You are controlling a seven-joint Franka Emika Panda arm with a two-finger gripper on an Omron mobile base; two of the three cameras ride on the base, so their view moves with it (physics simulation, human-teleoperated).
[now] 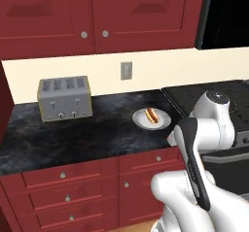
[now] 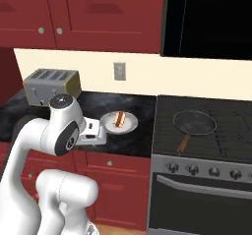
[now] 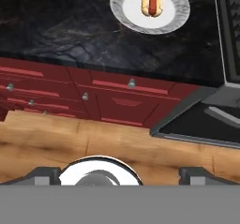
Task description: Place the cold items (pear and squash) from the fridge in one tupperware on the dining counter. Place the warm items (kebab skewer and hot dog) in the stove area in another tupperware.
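A grey toaster (image 1: 64, 98) sits at the left on the black counter (image 1: 73, 134). Next comes a white plate (image 1: 151, 119) with the hot dog (image 1: 152, 114) lying on it. Then the stove (image 2: 206, 131) with a pan (image 2: 194, 123). The gripper (image 3: 120, 175) is wide open, holding nothing, above the wooden floor (image 3: 93, 145).
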